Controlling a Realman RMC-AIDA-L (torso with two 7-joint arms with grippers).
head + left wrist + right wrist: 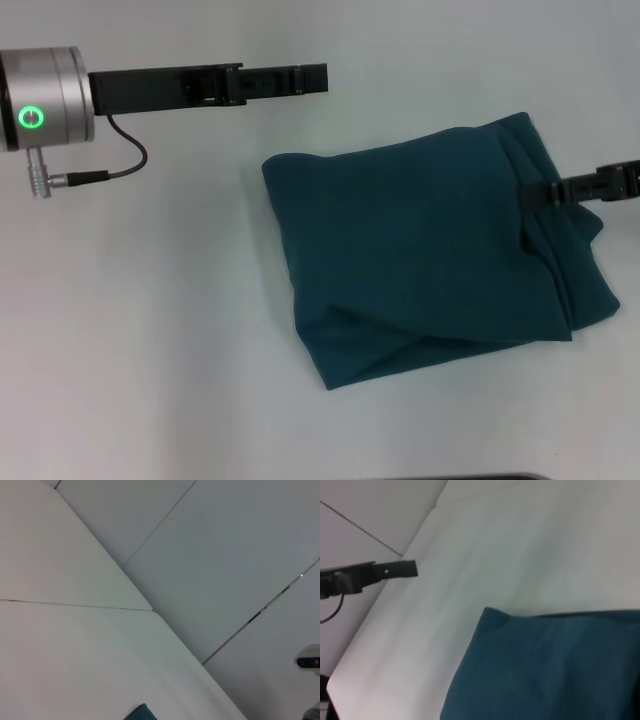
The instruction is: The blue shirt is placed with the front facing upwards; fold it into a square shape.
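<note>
The blue shirt (430, 250) lies folded into a rough rectangle on the white table (150, 330), plain teal side up, no lettering showing. Its right edge is puckered where my right gripper (530, 194) comes in from the right and is shut on the cloth. The right wrist view shows the shirt (555, 670) close below. My left gripper (322, 78) hangs shut and empty above the table, up and left of the shirt, well apart from it; it also shows in the right wrist view (414, 568). A corner of the shirt (141, 713) peeks into the left wrist view.
Bare white tabletop surrounds the shirt on the left and front. The left arm's silver wrist with a green light (32, 117) and a black cable (130, 150) sit at the far left. The table's far edge (150, 609) drops to a grey tiled floor.
</note>
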